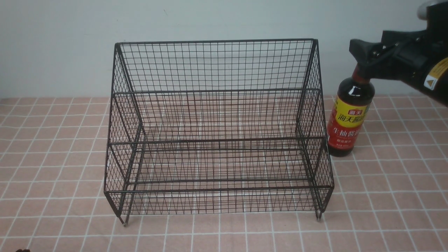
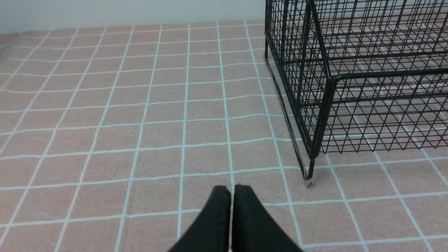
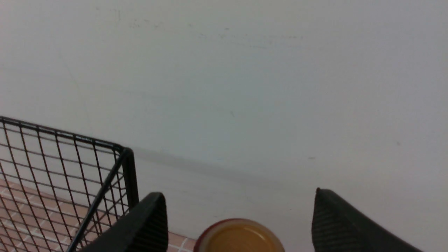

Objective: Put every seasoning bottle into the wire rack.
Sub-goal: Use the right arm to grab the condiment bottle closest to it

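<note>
the bottle (image 1: 350,119) stands upright on the tiled surface (image 1: 402,175), just outside the right side of the rack (image 1: 217,91), toward its back corner. none of it is in the rack yet. its label faces the front, and its base looks flat on the tiles, so it seems to carry its own weight.

the right gripper (image 1: 360,57) is at the top of the bottle, level with the cap (image 3: 239,236). its 2 fingers are spread wide. in the right wrist view the cap sits in the gap between them, touching neither, so nothing is gripped. this looks like lining up for a grip on the narrow neck, which would leave the wide body free to drop into a tier.

the rack is empty, with 3 stepped tiers open from above and a tall grid back (its right side wall slopes down toward the front). that side wall stands between the bottle and the tiers, so my guess is that the bottle must go up over it, not straight across.

the left gripper (image 2: 231,210) hangs low over bare tiles near the rack's front left leg. its fingers are pressed together and hold nothing. it is well apart from the bottle and out of the way. behind everything is a plain pale wall (image 1: 210,21).
</note>
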You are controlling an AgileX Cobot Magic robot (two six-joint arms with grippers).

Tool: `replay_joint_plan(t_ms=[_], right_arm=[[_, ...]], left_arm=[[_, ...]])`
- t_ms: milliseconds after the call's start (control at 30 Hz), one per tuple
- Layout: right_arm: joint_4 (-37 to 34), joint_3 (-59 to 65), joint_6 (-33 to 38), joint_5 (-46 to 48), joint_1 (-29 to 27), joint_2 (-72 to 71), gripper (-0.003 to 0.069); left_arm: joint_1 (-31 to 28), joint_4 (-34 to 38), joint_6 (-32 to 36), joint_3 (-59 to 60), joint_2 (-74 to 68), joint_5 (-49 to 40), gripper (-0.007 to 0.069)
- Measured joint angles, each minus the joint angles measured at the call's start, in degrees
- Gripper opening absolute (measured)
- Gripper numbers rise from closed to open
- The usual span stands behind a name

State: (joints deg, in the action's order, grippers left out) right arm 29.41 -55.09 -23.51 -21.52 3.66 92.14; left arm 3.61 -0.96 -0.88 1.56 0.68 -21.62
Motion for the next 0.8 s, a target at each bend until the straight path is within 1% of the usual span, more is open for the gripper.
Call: replay_joint_plan(t_ms=[300,400,500,533,567,700,767,800], right_arm=[[-0.99,-0.02,0.16,-1.39,0.00,3.10,0.0498],[-1.13,-0.07,0.16,-1.61,0.00,4.35,0.0454],[-1.58,-0.07,0.16,-1.56,0.00,5.29,0.0389],[-1.87,-0.07,0.16,-1.49,0.00,5.63,0.0318],[-1.88,-0.07,0.16,-1.25,0.00,5.63,0.0267],[-2.10,-1.04,0.01,1.35,0.00,5.22,0.0269],[-1.78,-2.33,-0.05,6.80,0.10,3.43,0.0269],[-1.72,-2.43,-0.05,7.33,0.10,3.25,0.0269]], left_arm=[[0.00,0.00,0.00,0.00,0.00,0.00,-0.0007],[0.00,0.00,0.00,0.00,0.00,0.00,-0.0007],[0.00,0.00,0.00,0.00,0.00,0.00,-0.0007],[0.00,0.00,0.00,0.00,0.00,0.00,-0.0007],[0.00,0.00,0.00,0.00,0.00,0.00,-0.0007],[0.00,0.00,0.00,0.00,0.00,0.00,-0.0007],[0.00,0.00,0.00,0.00,0.00,0.00,-0.0007],[0.00,0.00,0.00,0.00,0.00,0.00,-0.0007]])
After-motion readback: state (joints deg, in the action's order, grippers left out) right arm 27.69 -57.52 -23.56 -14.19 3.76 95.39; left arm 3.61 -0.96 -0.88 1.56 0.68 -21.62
